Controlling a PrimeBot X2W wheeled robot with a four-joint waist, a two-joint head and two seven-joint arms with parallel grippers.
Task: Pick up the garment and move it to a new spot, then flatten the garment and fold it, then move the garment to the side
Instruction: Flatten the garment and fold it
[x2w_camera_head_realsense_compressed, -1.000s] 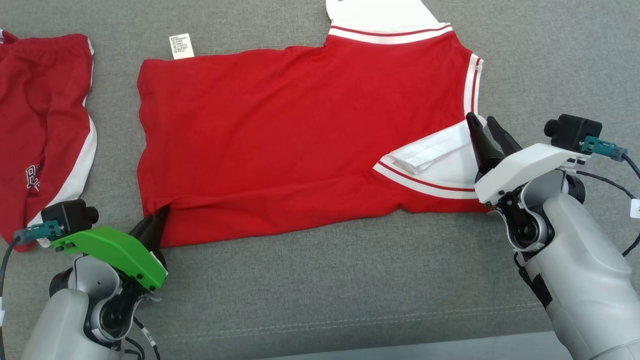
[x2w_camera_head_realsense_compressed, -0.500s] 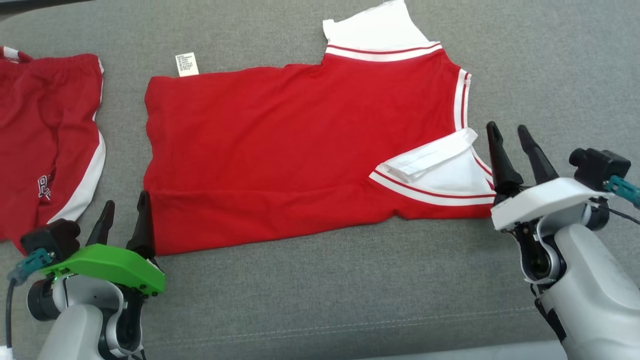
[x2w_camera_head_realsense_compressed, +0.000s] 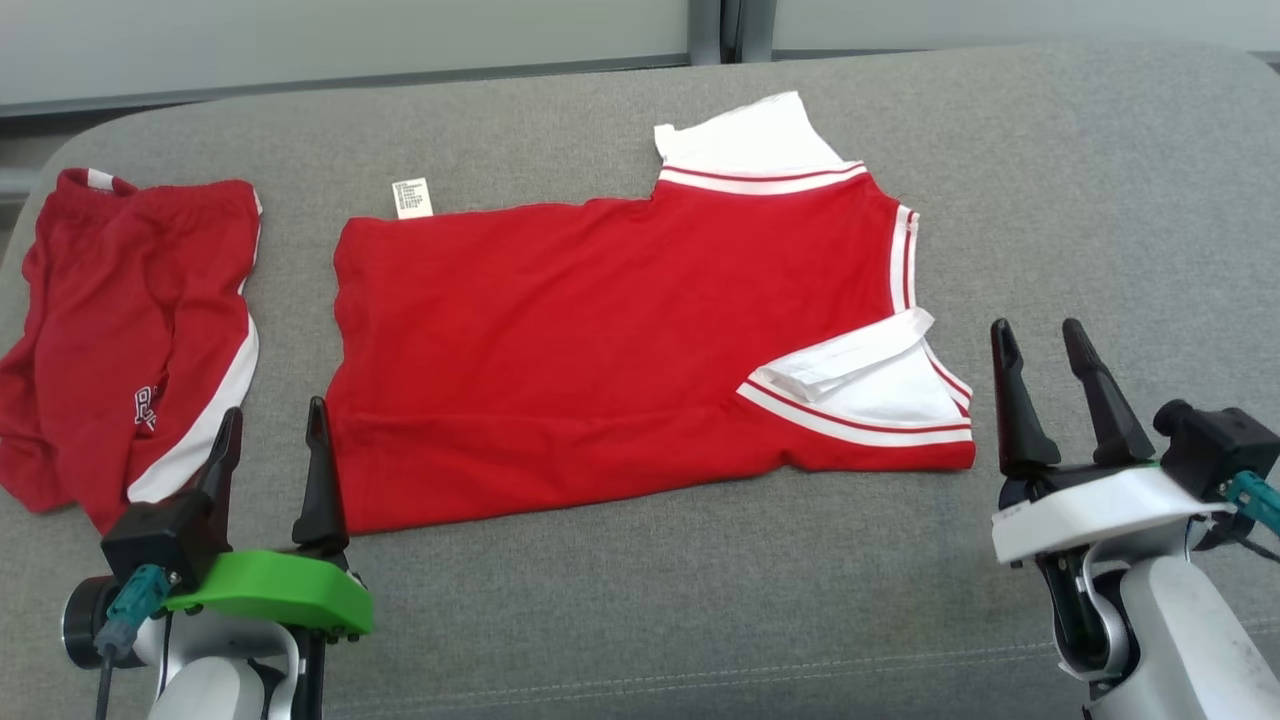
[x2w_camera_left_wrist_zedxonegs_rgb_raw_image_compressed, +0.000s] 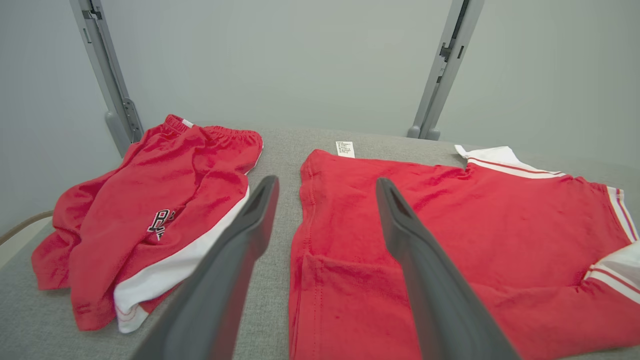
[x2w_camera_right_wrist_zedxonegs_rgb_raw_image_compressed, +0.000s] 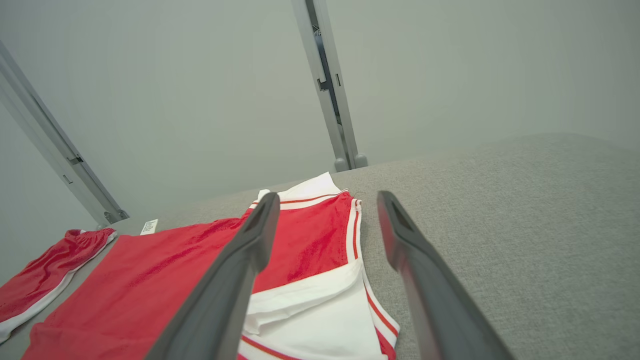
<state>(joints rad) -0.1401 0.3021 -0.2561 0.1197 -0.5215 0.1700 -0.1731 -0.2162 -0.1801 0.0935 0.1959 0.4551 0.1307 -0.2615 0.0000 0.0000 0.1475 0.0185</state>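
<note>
my left gripper (x2w_camera_head_realsense_compressed: 274, 415) and right gripper (x2w_camera_head_realsense_compressed: 1036, 332) stand wide and empty, lower corners, flanking the red-and-white fabric shirt (x2w_camera_head_realsense_compressed: 600, 340) for folding.

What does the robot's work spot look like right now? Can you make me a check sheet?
Surface: grey fabric cushion.
Job's things: red shirt lying flat, one white sleeve folded in on it; white label at its far edge.
Clutter: red shorts, crumpled, left of the shirt, apart from it.
End effectors: left end effector open, empty, by the shirt's near left corner; right end effector open, empty, right of the shirt.
Cables: left wrist cable and right wrist cable plug, both off the cloth.
Surroundings: pale wall, metal posts behind.
</note>
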